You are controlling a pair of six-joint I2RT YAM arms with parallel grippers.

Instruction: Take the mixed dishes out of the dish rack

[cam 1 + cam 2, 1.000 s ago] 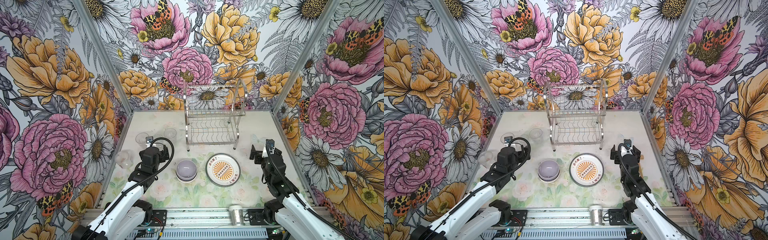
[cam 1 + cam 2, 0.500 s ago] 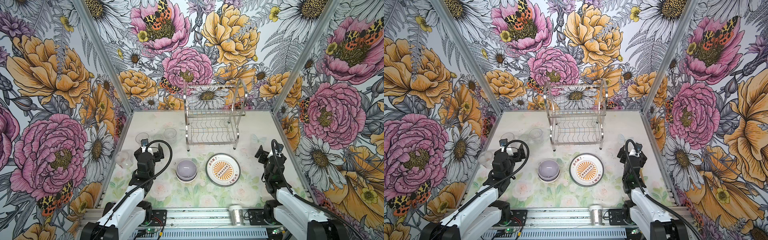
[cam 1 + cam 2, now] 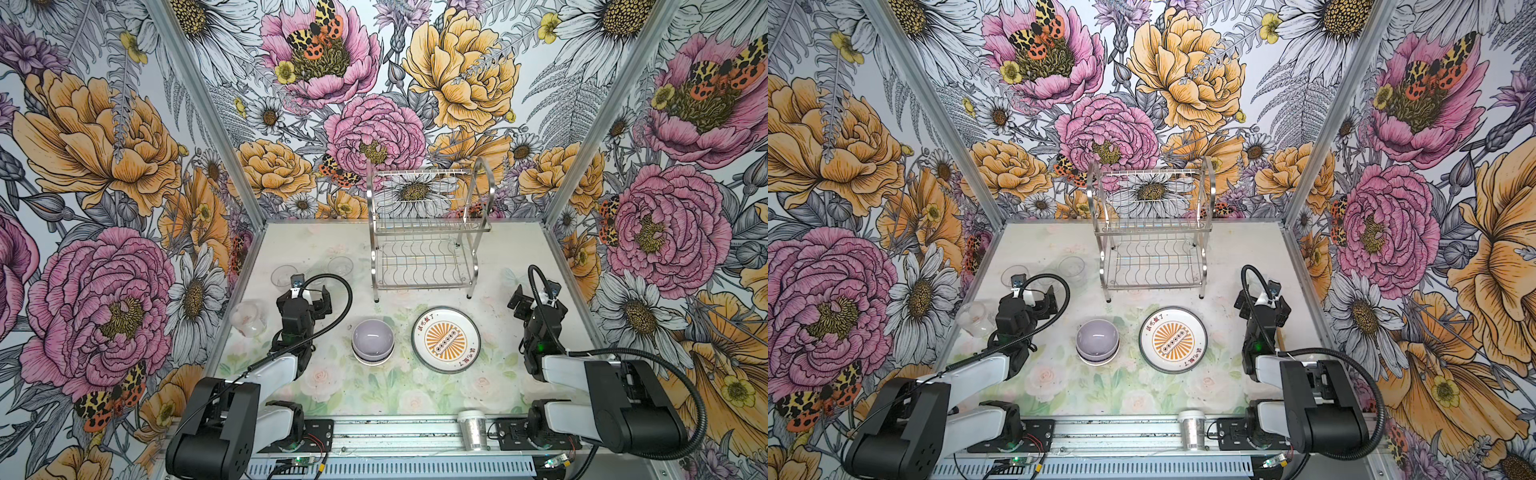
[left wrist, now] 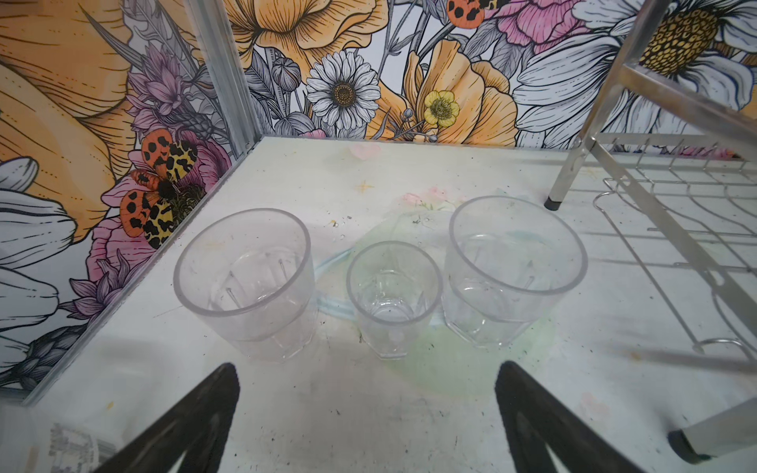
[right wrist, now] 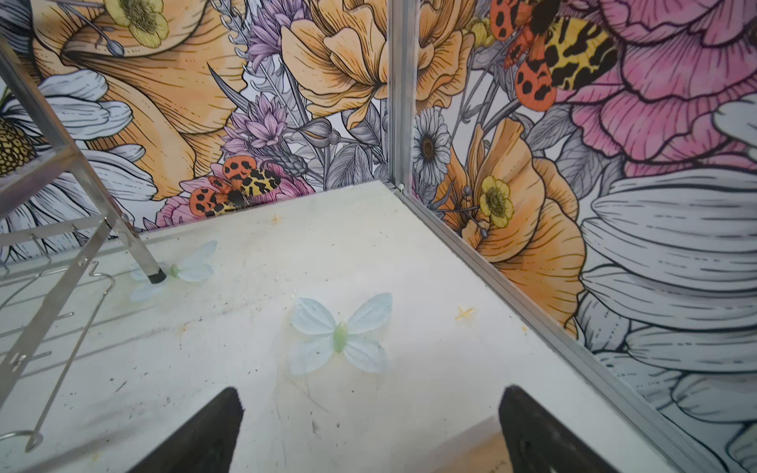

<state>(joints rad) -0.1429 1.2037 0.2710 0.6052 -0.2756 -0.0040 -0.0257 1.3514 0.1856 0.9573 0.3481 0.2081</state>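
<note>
The chrome dish rack [image 3: 428, 245] [image 3: 1152, 245] stands at the back with both tiers bare. In front of it, a lavender bowl [image 3: 372, 341] and an orange sunburst plate [image 3: 446, 340] rest on the table. Three clear glasses [image 4: 245, 282] [image 4: 393, 295] [image 4: 516, 266] stand upright just ahead of my left gripper [image 4: 366, 409], which is open and empty. A fourth glass [image 3: 248, 319] sits by the left wall. My right gripper [image 5: 368, 426] is open over bare table near the right wall, beside the rack's leg [image 5: 151, 274].
A silver glittery cup with a white lid [image 3: 471, 430] lies on the front rail. Flowered walls close in the table on three sides. The rack's foot [image 4: 551, 202] stands close to the rightmost glass. Both arm bases [image 3: 216, 424] [image 3: 615, 407] fill the front corners.
Both arms have come down a little over the table, with the grippers staying open and empty. The bowl, plate, glasses and rack have not moved.
</note>
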